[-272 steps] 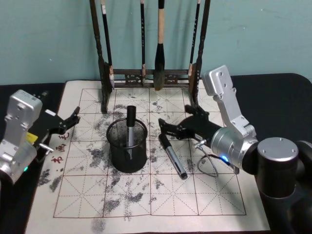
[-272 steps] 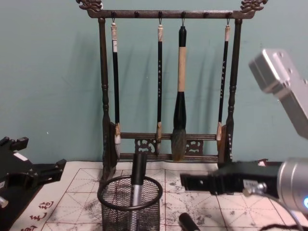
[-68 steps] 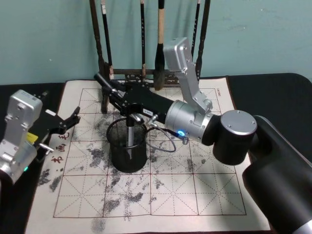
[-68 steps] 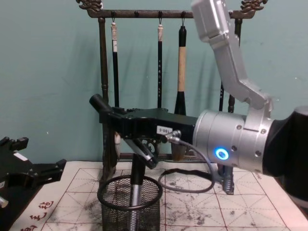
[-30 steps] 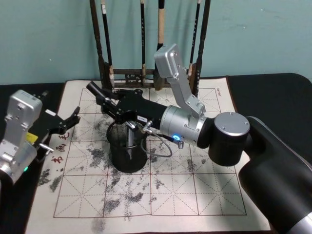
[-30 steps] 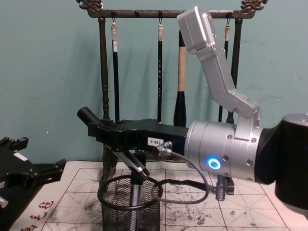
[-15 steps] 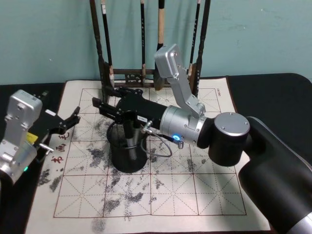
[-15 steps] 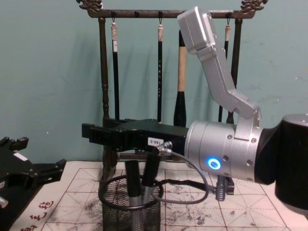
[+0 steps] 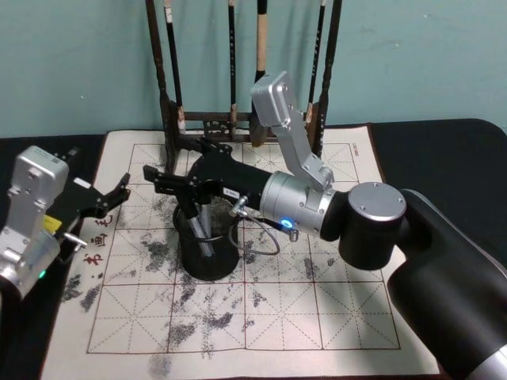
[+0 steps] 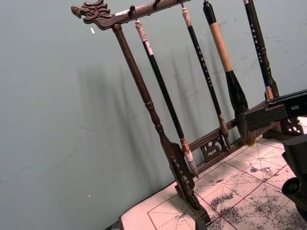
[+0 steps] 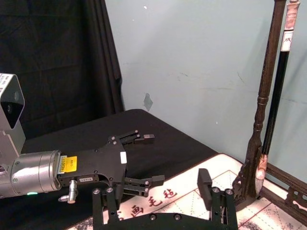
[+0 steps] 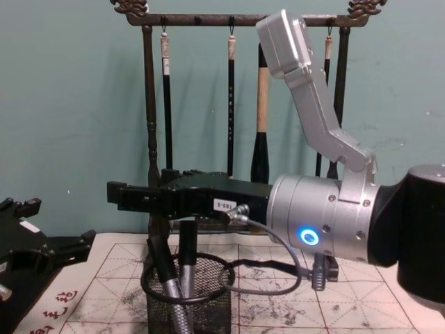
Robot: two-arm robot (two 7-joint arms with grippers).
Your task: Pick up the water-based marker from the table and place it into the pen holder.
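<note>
The pen holder, a black wire-mesh cup, stands on the ink-stained practice mat. Two black-capped, silver-bodied markers are inside it. One marker leans to the left and the other marker stands nearly upright. My right gripper hovers just above the cup's rim, open, with nothing between its fingers. In the right wrist view the right gripper shows its fingers spread wide. My left gripper is parked at the mat's left edge, open and empty.
A tall dark wooden brush rack with several hanging brushes stands at the back of the mat, close behind my right arm. A grey cable loops beside the cup. Black cloth covers the table around the mat.
Earlier my right gripper held a marker tilted above the cup. It has let go; the marker dropped in and now leans left. The left arm has not moved.
</note>
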